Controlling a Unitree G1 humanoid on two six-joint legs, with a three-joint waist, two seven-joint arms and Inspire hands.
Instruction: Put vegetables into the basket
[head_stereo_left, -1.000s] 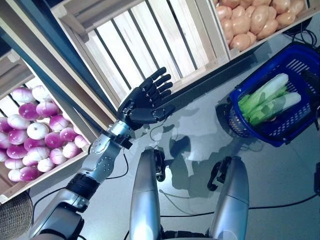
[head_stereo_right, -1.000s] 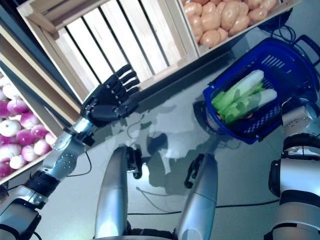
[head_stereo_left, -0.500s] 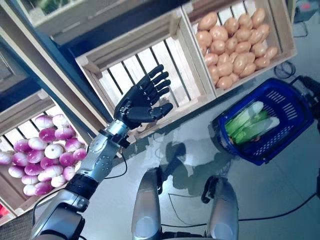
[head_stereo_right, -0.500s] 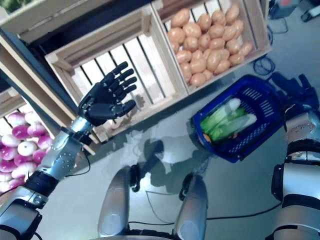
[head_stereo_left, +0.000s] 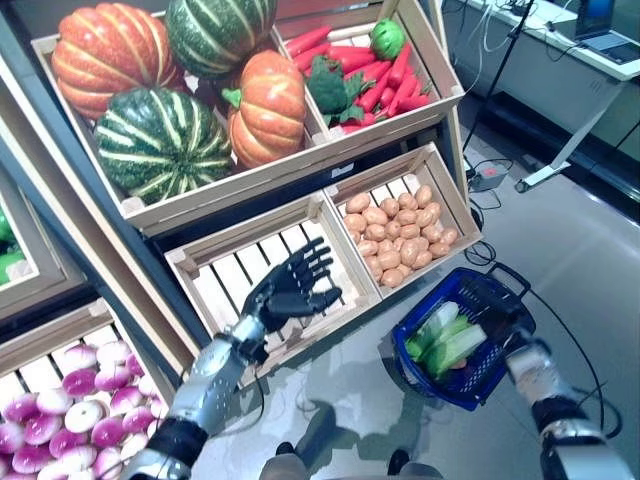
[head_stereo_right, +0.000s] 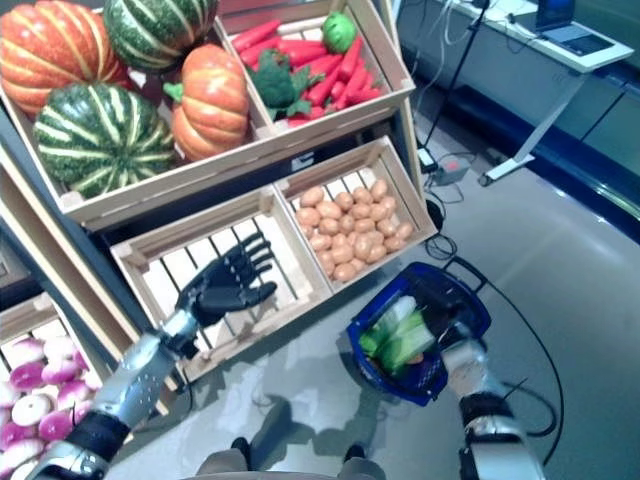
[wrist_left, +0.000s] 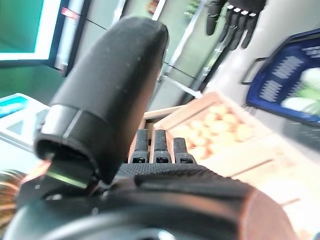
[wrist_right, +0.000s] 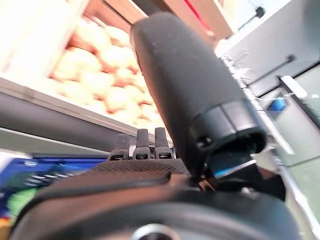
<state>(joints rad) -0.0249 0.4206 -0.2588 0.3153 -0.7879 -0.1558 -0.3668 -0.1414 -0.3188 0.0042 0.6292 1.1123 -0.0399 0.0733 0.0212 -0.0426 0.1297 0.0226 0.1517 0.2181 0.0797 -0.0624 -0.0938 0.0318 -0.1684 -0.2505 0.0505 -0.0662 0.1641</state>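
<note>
The blue basket (head_stereo_left: 497, 296) sits low at the right with pale green leafy vegetables (head_stereo_left: 446, 338) inside. My right hand (wrist_right: 142, 145) is over its right part, fingers straight, holding nothing that I can see. My left hand (head_stereo_left: 291, 289) is raised and open in front of an empty slatted crate (head_stereo_left: 226, 277), nothing in it. Potatoes (head_stereo_left: 400, 235) fill the crate to the right of it, just behind the basket. On the shelf above lie carrots (head_stereo_left: 372, 72) with broccoli (head_stereo_left: 326, 90), and pumpkins (head_stereo_left: 190, 90) beside them.
Purple-white turnips (head_stereo_left: 60, 420) fill a low crate at the far left. A white table (head_stereo_left: 585, 50) on a stand is at the back right, with cables on the grey floor below it.
The camera has tilted up and back, so the upper shelf with pumpkins and carrots now shows. The left hand stays open before the empty crate; the basket keeps its greens.
</note>
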